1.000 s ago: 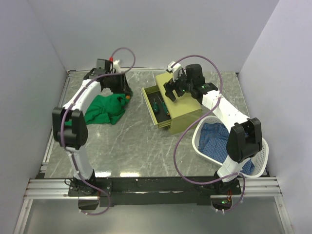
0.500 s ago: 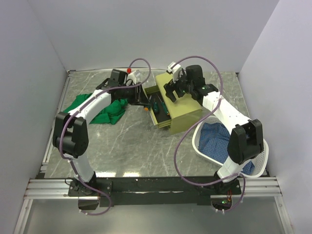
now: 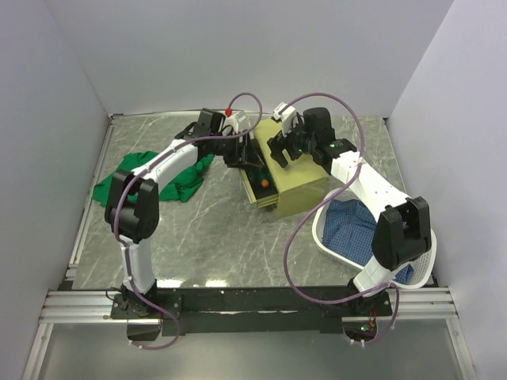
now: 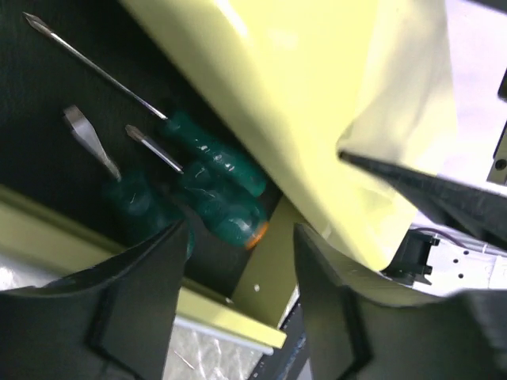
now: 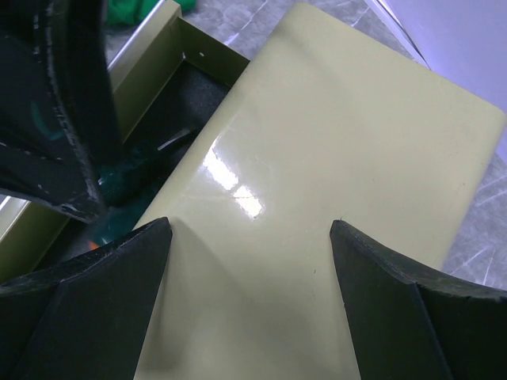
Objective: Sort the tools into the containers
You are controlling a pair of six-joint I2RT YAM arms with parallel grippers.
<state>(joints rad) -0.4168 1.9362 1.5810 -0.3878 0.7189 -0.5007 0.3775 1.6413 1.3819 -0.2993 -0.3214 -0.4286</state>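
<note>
Screwdrivers, three of them, lie in the pulled-out drawer of the olive-yellow chest. The chest sits right of the table's centre, toward the far edge.

Room, left to right:
- Pale wall runs close along the table's left edge.
- Green cloth is crumpled at left-centre, with bare marbled surface from it through to the near edge.
- Left arm reaches across the cloth's far side to the drawer.
- Left gripper hangs over the drawer's far end. Its fingers are apart with nothing between them. In the wrist view the handles lie below the gap, apart from both fingers.
- The drawer opens leftward, with a strip of bare table between it and the cloth.
- Right gripper is over the chest's far-left top, jaws spread wide and empty. Whether the fingertips touch the lid, cannot tell.
- White basket holding blue cloth fills the near right corner, its rim close by the chest. Contact between them is unclear.

Look of the tools:
- All three have green handles on a dark drawer floor.
- One has a long thin shaft.
- One is short with a pointed tip, its handle ending in an orange cap.
- One has a flat blade, its handle partly hidden behind a finger.
- The handles are bunched beside the chest body.
</note>
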